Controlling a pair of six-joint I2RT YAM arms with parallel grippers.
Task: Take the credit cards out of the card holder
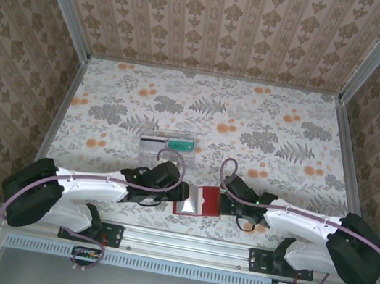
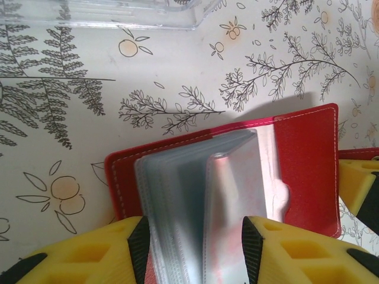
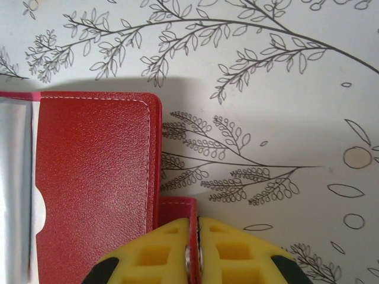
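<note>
The card holder [image 1: 198, 202] lies open at the middle of the table's [image 1: 253, 116] near edge. It looks light, a soft red cover with floppy, slippery clear sleeves [image 2: 195, 189]. The cards inside are hard to make out. They are probably thin and stiff, so the exposed edge of one is the best place to hold. The right gripper [image 3: 194, 242] pinches the holder's red flap [image 3: 176, 207]. The jaws of the left gripper [image 2: 195, 248] are spread on both sides of the sleeves.
</note>
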